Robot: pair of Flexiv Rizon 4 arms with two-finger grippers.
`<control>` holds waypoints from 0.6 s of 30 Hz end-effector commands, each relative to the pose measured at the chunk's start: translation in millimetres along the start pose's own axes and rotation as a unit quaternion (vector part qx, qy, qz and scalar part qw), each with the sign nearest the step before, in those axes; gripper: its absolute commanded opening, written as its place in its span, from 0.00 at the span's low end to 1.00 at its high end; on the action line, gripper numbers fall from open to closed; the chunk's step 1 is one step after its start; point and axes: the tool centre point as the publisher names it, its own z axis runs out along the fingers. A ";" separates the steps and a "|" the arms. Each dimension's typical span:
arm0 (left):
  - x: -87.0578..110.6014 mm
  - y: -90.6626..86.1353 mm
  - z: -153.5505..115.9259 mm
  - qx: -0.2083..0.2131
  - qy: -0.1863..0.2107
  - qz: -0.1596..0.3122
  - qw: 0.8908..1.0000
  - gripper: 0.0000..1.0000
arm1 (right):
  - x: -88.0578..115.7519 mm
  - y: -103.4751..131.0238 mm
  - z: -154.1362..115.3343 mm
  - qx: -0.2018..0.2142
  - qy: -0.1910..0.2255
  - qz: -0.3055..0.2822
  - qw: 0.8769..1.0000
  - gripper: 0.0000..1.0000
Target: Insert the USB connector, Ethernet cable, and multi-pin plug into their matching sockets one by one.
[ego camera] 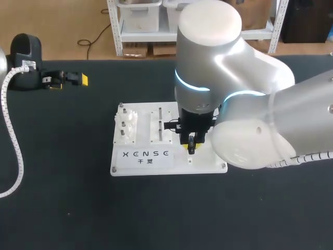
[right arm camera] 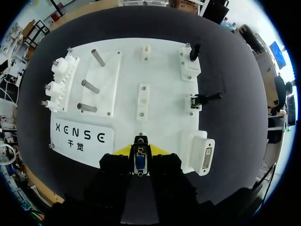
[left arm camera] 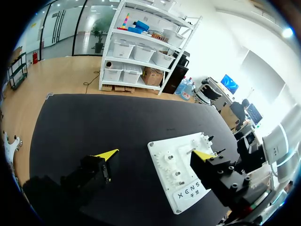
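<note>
The multi-pin plug is held face-down in the right claw, closed on its sides above the white board's near edge, presumably for alignment with the socket at its near-right corner.

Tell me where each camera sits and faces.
Head: above and behind, looking down on the table; left arm and right arm show.
Left wrist: at the table's left, looking across at the white board; its jaws show.
Right wrist: over the board, looking down; its jaws grip the multi-pin plug.
All share the board.
</note>
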 end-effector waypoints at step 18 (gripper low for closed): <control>0.0 0.0 0.0 0.000 0.000 0.000 1.000 1.00 | -8.7 -41.8 -50.7 0.010 0.001 0.011 1.000 0.00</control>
